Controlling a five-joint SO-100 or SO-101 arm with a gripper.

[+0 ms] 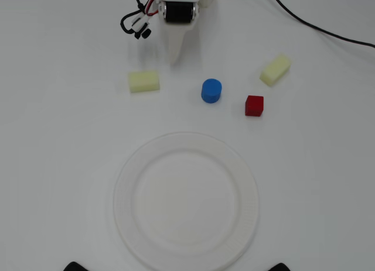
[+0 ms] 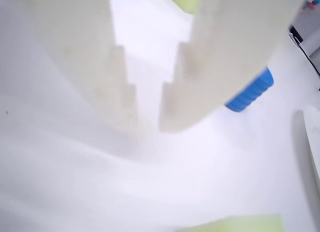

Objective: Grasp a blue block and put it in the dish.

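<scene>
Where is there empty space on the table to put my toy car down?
The dish is bare inside. In the overhead view, the table is also free left of the dish, below the left yellow block, and right of the dish, below the red cube. It is crowded above the dish: blue block, red cube, right yellow block and gripper.

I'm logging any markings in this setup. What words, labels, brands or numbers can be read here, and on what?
None: no readable text in either view.
The blue block, red cube, two pale yellow blocks and dish look unmarked.
The end effector is plain white, blurred up close.
</scene>
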